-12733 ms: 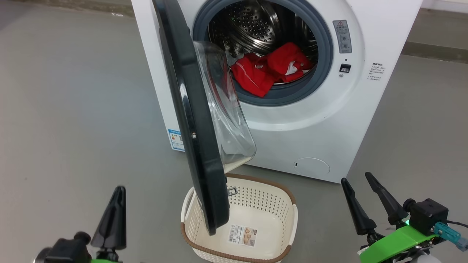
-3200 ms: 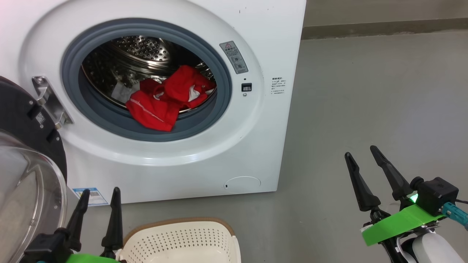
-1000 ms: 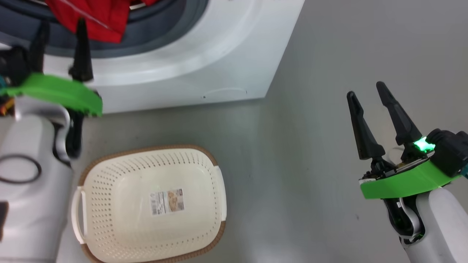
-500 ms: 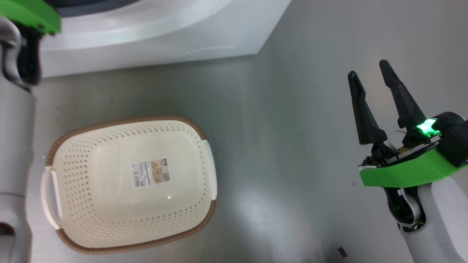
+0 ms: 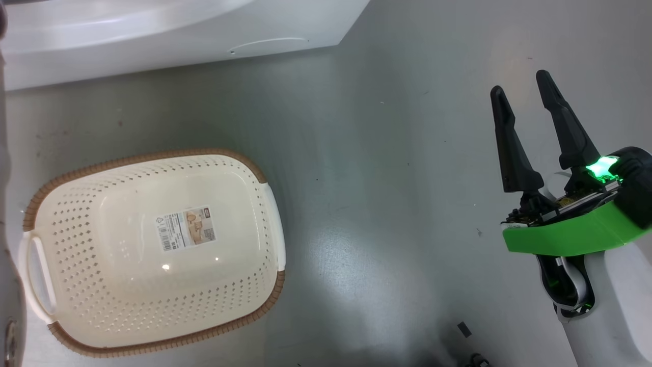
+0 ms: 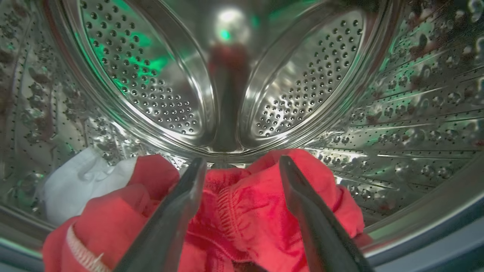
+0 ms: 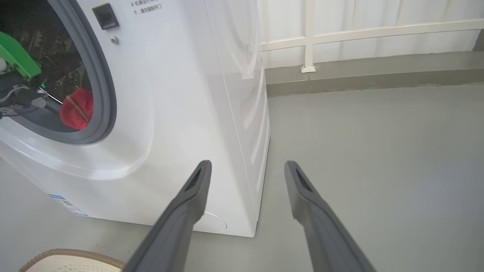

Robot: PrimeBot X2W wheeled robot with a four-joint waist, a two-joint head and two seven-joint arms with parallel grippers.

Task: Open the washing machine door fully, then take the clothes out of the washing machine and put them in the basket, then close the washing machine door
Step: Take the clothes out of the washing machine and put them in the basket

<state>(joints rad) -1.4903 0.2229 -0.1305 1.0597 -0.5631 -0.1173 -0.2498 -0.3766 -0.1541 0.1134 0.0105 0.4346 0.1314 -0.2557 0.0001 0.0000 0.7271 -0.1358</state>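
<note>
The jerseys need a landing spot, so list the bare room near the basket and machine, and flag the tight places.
The basket is empty but for a paper label. Bare floor runs from its rim to the open right gripper, and in front of the washing machine. Crowded: inside the drum, where the open left gripper points at the clothes.

Drum (image 6: 302, 94): perforated steel, mirror-bright, v. glossy. Clothes (image 6: 257, 211): red cloth, soft, matt, ribbed stitching at hem; white cloth patch (image 6: 79, 181) beside. Washing machine (image 7: 181, 113) shell: white, smooth, glossy; gasket (image 7: 104, 94) grey rubber, matt. Basket (image 5: 66, 229): cream plastic w/ holes, slight sheen, brown woven-look rim; paper label (image 5: 184, 228) inside. Floor (image 5: 382, 178): grey, smooth, dull sheen. Right pincer (image 5: 519, 82): black plastic, matt; green mount (image 5: 565, 237) plastic, smooth.
</note>
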